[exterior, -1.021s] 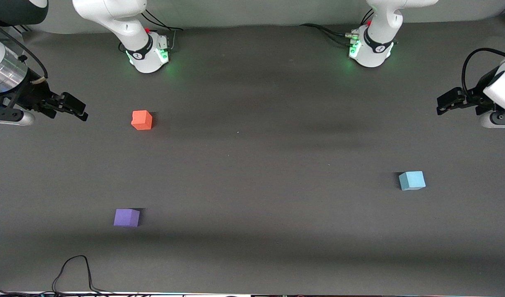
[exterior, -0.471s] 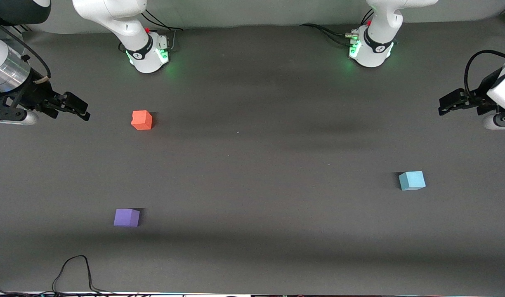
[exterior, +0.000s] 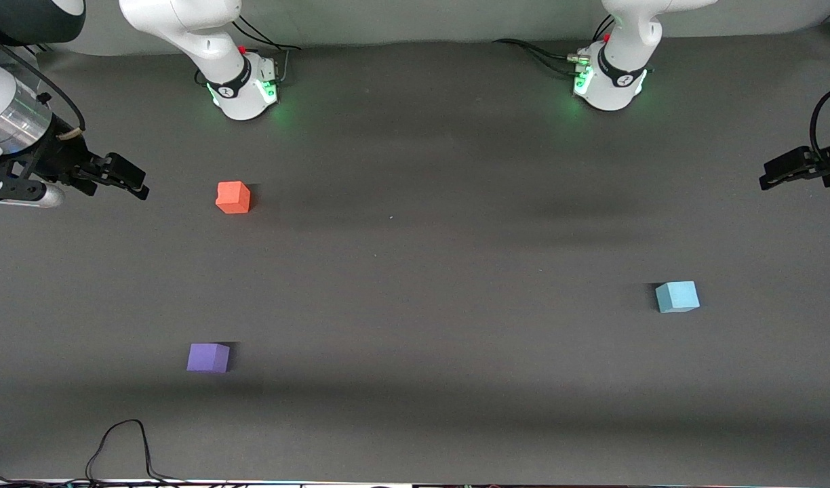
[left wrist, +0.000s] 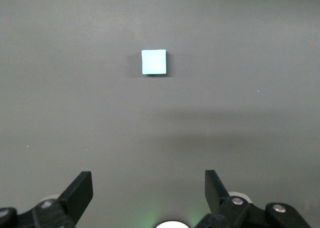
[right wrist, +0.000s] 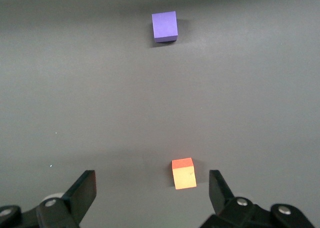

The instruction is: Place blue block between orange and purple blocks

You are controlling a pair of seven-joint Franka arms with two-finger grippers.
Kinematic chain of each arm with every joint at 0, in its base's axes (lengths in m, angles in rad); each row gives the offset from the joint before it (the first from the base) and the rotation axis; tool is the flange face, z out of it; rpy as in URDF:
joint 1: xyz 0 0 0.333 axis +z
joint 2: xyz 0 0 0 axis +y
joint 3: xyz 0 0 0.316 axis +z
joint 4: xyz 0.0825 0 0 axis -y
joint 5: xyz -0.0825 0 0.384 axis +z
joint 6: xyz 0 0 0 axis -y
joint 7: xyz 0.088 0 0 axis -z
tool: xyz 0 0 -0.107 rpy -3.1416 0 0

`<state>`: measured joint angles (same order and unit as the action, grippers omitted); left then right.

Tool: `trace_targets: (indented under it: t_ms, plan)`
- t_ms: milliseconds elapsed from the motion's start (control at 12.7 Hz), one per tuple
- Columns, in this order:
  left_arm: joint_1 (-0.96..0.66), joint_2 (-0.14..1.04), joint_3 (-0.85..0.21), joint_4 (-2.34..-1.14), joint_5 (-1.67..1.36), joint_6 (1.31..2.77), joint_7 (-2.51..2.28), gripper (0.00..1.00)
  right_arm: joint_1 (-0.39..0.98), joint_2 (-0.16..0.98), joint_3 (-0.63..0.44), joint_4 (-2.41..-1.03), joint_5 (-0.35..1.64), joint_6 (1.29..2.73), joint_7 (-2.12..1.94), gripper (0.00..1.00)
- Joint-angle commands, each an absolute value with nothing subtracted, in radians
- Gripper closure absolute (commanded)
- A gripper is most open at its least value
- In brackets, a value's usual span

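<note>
Blue block (exterior: pixel 677 296) looks light, soft foam; I'd pinch two opposite flat sides. My left tool (left wrist: pixel 149 190) and right tool (right wrist: pixel 152 189) both gape wide, empty, over the counter (exterior: pixel 442 237) ends.

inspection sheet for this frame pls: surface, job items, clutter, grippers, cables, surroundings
Surface: dark grey mat, flat, faint shadow bands.
Job items: blue block alone toward the left arm's end; orange block and purple block toward the right arm's end, purple nearer the front camera, the gap between them bare. Blue not yet placed.
Clutter: nothing seen.
Grippers: left gripper open, empty, above the mat at its end of the table; right gripper open, empty, above the mat beside the orange block.
Cables: black cable loop on the mat's near edge; leads at both arm bases.
Surroundings: light wall strip along the base side.
</note>
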<state>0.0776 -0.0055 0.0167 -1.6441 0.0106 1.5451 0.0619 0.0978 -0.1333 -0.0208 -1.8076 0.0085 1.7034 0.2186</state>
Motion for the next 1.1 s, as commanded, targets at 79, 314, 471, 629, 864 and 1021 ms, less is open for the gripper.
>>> trace_targets:
  t_ms: [79,314,471,629,864,1021]
  plan:
    - [0.077,0.029,0.012,-1.768,0.014,1.708,0.072,0.0,0.089,-0.161,-0.02,-1.838,0.012,1.721,0.227,0.0]
    - [0.08,0.147,0.012,-1.825,0.015,1.9,0.072,0.0,0.087,-0.161,-0.02,-1.853,0.011,1.736,0.227,0.0]
    - [0.078,0.222,0.012,-1.882,0.015,2.055,0.072,0.0,0.089,-0.163,-0.02,-1.862,0.011,1.749,0.227,0.0]
    - [0.078,0.296,0.014,-1.925,0.015,2.193,0.072,0.0,0.089,-0.163,-0.018,-1.87,0.011,1.762,0.229,0.0]
    - [0.08,0.399,0.014,-1.956,0.015,2.362,0.069,0.0,0.091,-0.163,-0.018,-1.871,0.011,1.764,0.227,0.0]
    - [0.08,0.457,0.014,-1.959,0.015,2.449,0.069,0.0,0.094,-0.163,-0.018,-1.873,0.011,1.769,0.227,0.0]
